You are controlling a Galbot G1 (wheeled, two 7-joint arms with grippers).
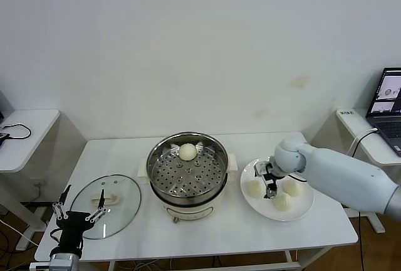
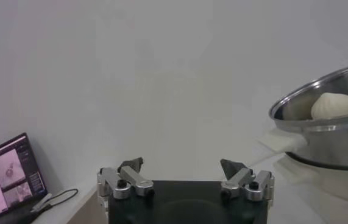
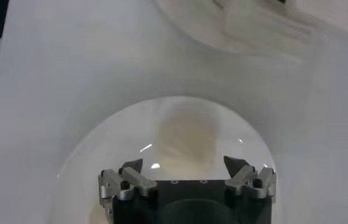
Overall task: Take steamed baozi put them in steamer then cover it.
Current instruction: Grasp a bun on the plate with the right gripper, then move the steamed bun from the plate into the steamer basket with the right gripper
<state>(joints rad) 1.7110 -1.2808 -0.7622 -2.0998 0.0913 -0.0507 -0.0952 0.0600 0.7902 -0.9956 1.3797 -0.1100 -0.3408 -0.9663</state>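
While left gripper [image 1: 78,213] idles, right gripper [image 1: 270,186] hovers open over plate [image 1: 299,211].

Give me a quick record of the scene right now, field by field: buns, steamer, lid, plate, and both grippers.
baozi in steamer: one
baozi on plate: three
steamer: table centre, uncovered
cover: flat on the table, on the steamer's left
plate: on the steamer's right
right gripper: open, over the plate among the baozi
left gripper: open, idle at the cover's near edge
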